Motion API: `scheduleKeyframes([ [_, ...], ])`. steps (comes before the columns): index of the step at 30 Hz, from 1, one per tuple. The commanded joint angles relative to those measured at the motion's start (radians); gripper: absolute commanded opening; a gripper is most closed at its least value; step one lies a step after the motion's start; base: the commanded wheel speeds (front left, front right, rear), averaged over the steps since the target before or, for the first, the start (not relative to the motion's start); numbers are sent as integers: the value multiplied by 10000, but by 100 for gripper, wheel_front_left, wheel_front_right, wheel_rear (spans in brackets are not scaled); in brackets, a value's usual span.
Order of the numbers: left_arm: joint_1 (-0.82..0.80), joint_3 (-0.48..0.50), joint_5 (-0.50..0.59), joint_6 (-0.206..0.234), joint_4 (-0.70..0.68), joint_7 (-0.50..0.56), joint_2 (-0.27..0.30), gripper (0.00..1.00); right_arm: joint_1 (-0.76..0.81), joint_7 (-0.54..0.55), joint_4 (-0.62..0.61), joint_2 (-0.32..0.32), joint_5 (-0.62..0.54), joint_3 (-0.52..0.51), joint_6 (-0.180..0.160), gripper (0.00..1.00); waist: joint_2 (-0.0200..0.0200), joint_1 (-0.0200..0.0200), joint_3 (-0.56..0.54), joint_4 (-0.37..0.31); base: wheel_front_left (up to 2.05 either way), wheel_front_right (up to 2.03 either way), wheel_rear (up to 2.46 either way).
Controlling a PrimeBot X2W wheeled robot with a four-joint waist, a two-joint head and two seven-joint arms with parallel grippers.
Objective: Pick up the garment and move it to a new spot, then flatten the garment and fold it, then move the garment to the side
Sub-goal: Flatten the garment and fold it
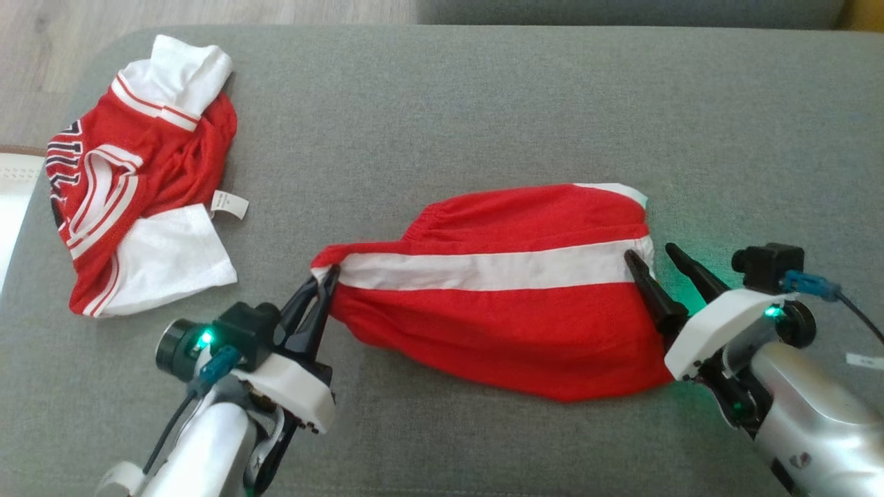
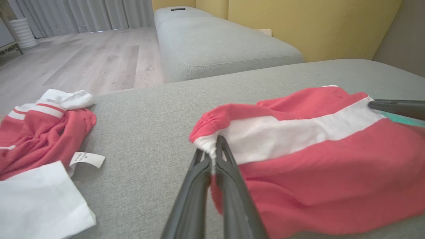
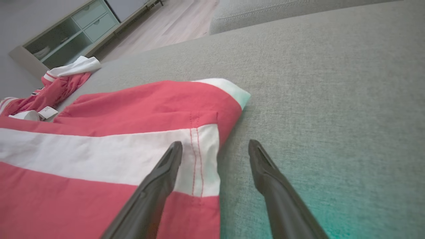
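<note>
Two garments lay on the grey cushion (image 1: 483, 103): red shorts (image 1: 497, 310) near centre, a jersey (image 1: 138, 186) by the left edge; bare room far and right. The left gripper (image 1: 330, 275) clenched the shorts' left corner; the right gripper (image 1: 649, 252) straddled their right hem, released.

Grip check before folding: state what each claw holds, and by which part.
Left claw: red shorts, pinched at the waistband end of the white stripe. Right claw: open, holds nothing; one finger lies over the hem.
</note>
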Motion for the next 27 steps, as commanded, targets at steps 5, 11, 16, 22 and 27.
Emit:
scheduleKeyframes([
  [5,-89,823,358,-126,-288,-124,-55,0,188,-246,-727,-413,1024,580,67,88,0,0,-58,-42,0,0,0],
  [11,-43,1059,660,-340,-258,-124,-262,0,2,-272,-923,-621,1808,1165,67,62,0,0,66,-66,0,0,0],
  [16,-66,1256,868,-520,-159,-124,-386,0,-296,-439,-901,-784,2210,1702,67,1,0,0,111,-23,0,0,0],
  [22,8,1433,993,-611,-81,-124,-435,0,-501,-615,-1062,-1020,2490,2123,67,0,0,0,10,-82,0,0,0],
  [27,-2,1604,1097,-685,-255,-124,-437,0,-766,-901,-1385,-1363,2615,2328,67,0,0,0,-127,-229,0,0,0],
])
